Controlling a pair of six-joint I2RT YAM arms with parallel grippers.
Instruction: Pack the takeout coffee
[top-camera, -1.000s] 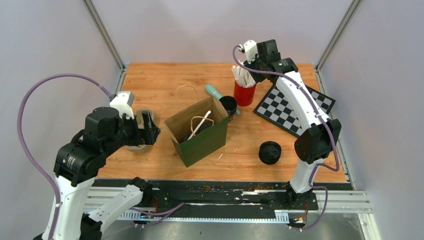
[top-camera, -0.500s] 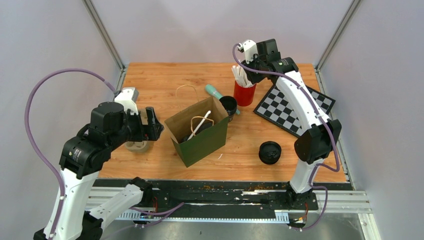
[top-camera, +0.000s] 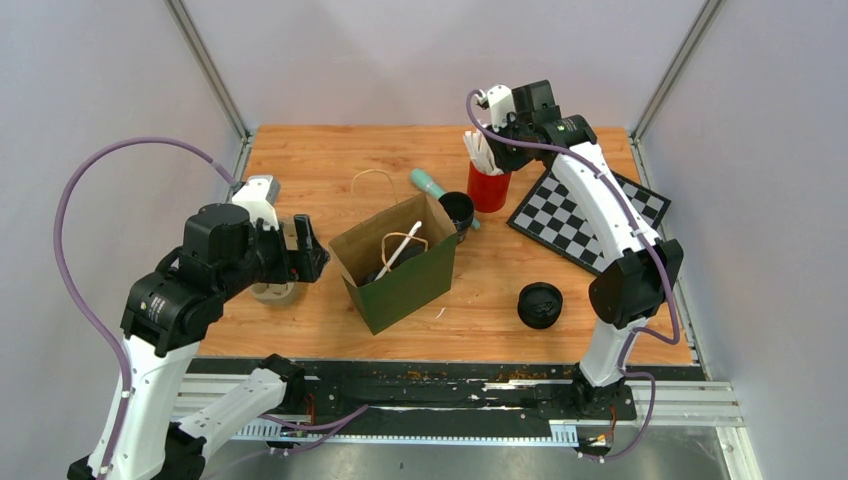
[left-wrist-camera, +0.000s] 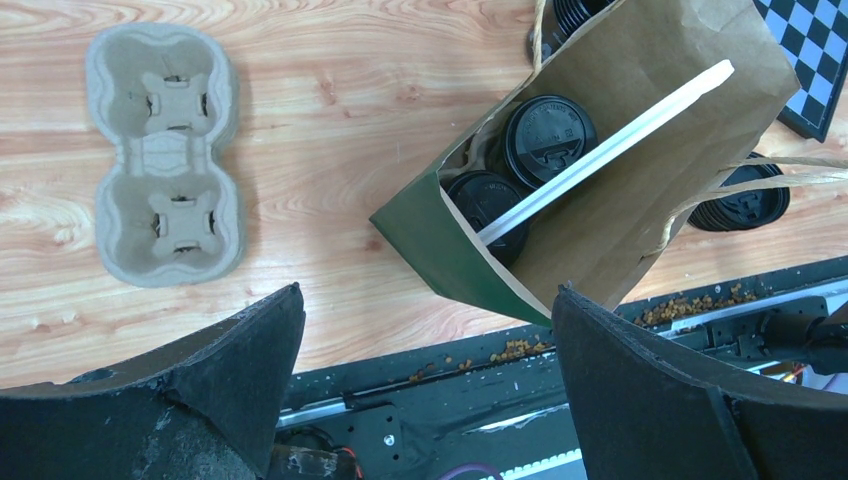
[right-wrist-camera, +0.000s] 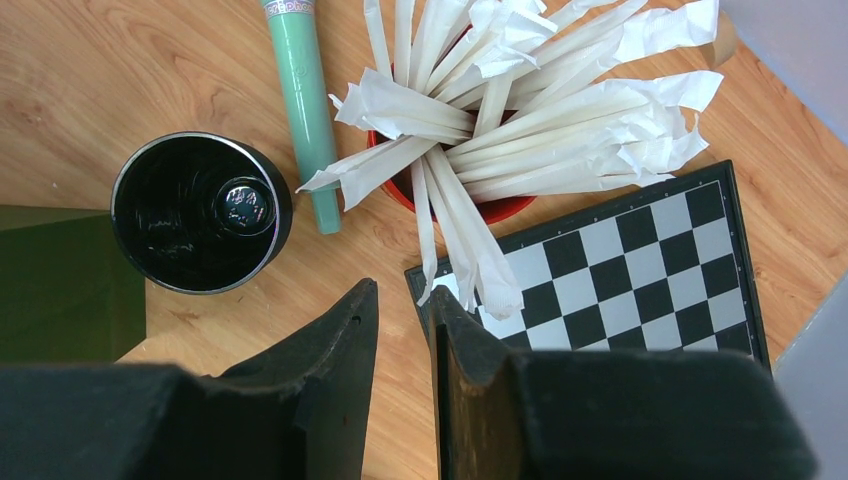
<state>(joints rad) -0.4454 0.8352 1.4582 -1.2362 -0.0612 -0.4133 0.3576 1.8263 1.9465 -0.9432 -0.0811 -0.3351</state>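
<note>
Straw pickup is, I judge, the current step: lidded coffee cups (left-wrist-camera: 545, 140) sit in the paper bag (top-camera: 400, 270), left gripper (left-wrist-camera: 425, 295) spread wide above, and the right gripper (right-wrist-camera: 402, 292), narrowed to an empty slit over the red cup (right-wrist-camera: 500, 208) of wrapped straws (right-wrist-camera: 520, 100), must next pinch one.

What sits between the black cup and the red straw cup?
A mint-green tube lies flat between the black cup and the red cup, seen in the right wrist view.
</note>
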